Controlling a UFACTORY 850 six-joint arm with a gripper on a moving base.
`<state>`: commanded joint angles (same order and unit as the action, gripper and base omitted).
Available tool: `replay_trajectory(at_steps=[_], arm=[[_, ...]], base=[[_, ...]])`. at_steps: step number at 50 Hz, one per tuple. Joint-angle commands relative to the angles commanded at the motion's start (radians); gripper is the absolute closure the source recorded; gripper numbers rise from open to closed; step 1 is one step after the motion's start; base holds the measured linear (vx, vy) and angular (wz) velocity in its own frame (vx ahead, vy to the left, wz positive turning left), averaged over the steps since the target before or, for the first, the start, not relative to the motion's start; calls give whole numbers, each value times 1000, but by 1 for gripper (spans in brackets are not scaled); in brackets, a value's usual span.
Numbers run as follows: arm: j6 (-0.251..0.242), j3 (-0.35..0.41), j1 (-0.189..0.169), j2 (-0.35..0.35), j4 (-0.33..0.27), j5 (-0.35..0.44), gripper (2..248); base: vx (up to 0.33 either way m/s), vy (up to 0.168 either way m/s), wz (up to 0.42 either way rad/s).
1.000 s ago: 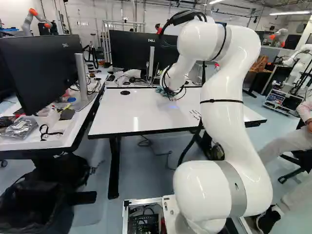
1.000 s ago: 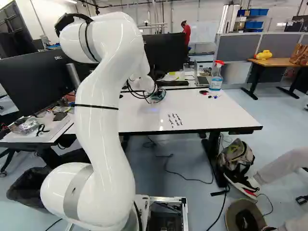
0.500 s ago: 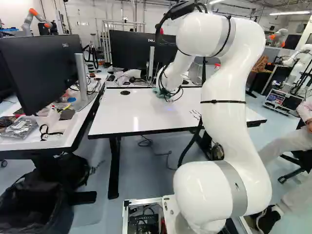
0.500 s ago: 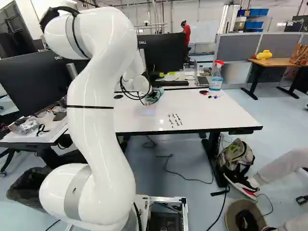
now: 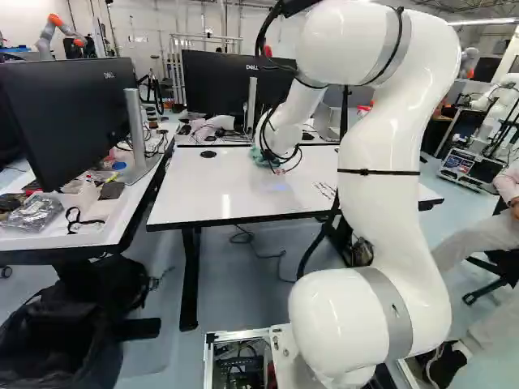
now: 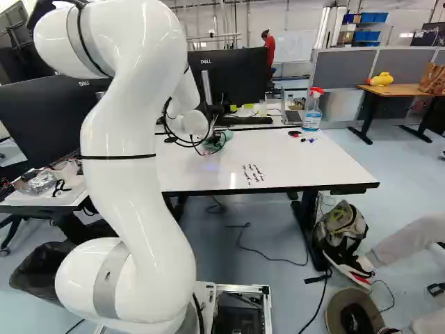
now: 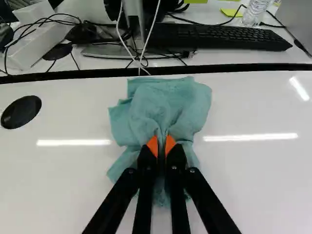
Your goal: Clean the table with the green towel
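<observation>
In the left base view my gripper [image 5: 274,162] is low over the far part of the white table [image 5: 235,190], mostly hidden by cables and the wrist. The wrist view shows the gripper [image 7: 161,146] with its orange pads pinched on the green towel [image 7: 168,105]. The cloth lies bunched on the tabletop, spread ahead of and around the fingertips. In the right base view some of the towel [image 6: 217,141] shows beside the wrist. Rows of dark marks [image 6: 253,174] are on the table's nearer part, away from the towel.
A spray bottle [image 6: 312,110] and several markers [image 6: 308,140] are at the table's far right. Behind the far edge stand a monitor [image 5: 235,89] and a keyboard [image 7: 219,37]. A black round cap [image 7: 21,111] sits in the tabletop. Another robot [image 5: 58,32] is far back.
My arm has swung leftward across the table, carrying the towel with it along the far part. The elbow has shifted too. The base has stayed put.
</observation>
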<state>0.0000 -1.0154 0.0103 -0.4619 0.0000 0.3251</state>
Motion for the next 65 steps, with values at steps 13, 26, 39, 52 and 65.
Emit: replay_trajectory(at_steps=[13, 26, 39, 52, 65], arm=[[0, 69, 15, 53, 0, 0, 213], [0, 138, 24, 108, 0, 0, 213], [0, 177, 9, 140, 0, 0, 213], [0, 175, -29, 137, 0, 0, 213], [0, 158, -69, 124, 0, 0, 213]], base=[[0, 0, 0], [0, 0, 0], [0, 0, 0], [0, 0, 0], [0, 0, 0]])
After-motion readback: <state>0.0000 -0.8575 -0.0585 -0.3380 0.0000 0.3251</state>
